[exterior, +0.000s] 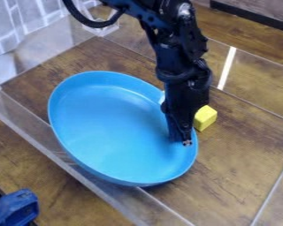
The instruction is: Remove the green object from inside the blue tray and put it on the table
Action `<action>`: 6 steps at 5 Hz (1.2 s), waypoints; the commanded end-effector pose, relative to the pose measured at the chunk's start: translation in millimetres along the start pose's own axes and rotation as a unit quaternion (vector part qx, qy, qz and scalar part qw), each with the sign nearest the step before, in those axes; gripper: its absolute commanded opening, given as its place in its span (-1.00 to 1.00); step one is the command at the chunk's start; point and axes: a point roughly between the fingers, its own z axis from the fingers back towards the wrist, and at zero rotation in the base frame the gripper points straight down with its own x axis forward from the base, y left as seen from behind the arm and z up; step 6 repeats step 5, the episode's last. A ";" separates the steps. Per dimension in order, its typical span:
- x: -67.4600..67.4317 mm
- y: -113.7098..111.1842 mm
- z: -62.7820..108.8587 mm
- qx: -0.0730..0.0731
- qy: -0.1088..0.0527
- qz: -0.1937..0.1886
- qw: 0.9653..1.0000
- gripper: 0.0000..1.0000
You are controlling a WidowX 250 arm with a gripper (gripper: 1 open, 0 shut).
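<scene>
Dark wood-grain table (61,62) carries the blue tray (103,132); the green object (204,116) sits outside its right rim, orientation unclear, beside the tool (180,137), pressed together.

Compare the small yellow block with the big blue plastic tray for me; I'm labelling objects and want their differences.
The small yellow block is boxy and tiny; the big blue plastic tray is a wide, shallow oval. The block is yellow, the tray bright blue. The block is mostly hidden behind the arm, the tray mostly in open view. Both rest on the dark wooden table.
</scene>
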 end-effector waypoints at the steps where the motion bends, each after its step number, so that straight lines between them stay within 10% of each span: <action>1: 4.4 -21.9 -9.3 -0.018 0.018 -0.031 0.999 -1.00; 6: 10.1 -44.5 -3.3 -0.023 0.009 -0.054 0.998 -1.00</action>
